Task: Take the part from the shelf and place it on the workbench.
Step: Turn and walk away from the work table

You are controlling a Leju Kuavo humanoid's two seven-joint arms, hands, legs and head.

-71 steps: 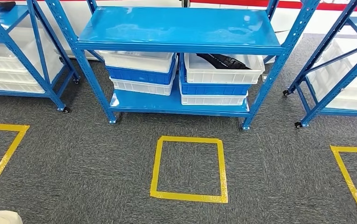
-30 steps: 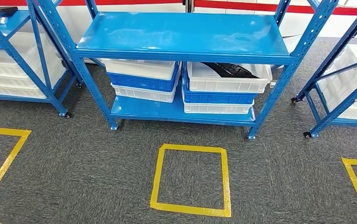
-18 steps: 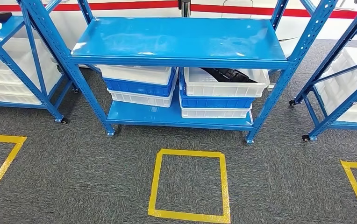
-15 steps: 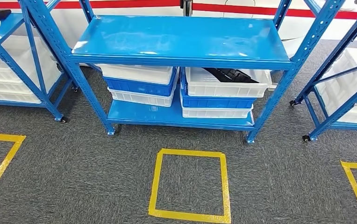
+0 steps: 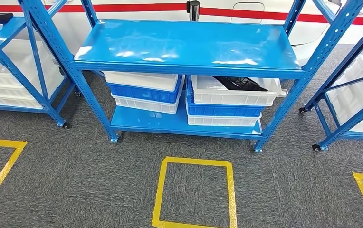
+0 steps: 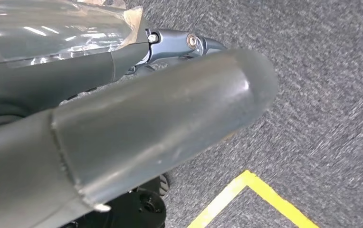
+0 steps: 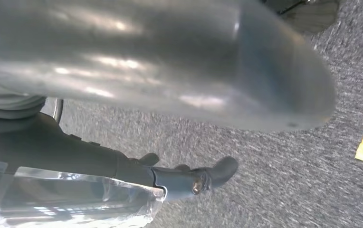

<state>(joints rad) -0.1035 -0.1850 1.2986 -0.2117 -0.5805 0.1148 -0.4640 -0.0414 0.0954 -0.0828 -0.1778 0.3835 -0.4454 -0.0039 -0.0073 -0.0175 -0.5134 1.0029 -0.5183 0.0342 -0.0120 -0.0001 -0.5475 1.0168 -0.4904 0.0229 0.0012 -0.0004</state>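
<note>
A black part [image 5: 240, 83] lies in the top white bin [image 5: 234, 92] at the blue shelf's [image 5: 184, 40] lower right; both hands' [image 6: 137, 128] [image 7: 170, 71] fingers are unclear.

Yellow tape square [image 5: 195, 194] on grey carpet [image 5: 75, 175] at 6 o'clock, red wall stripe [image 5: 146, 7] at 12 o'clock, white and blue bins [image 5: 144, 88] stacked centre

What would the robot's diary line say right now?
stage: facing shelf | part: in top right white bin | left hand: holds nothing | right hand: holds nothing
</note>
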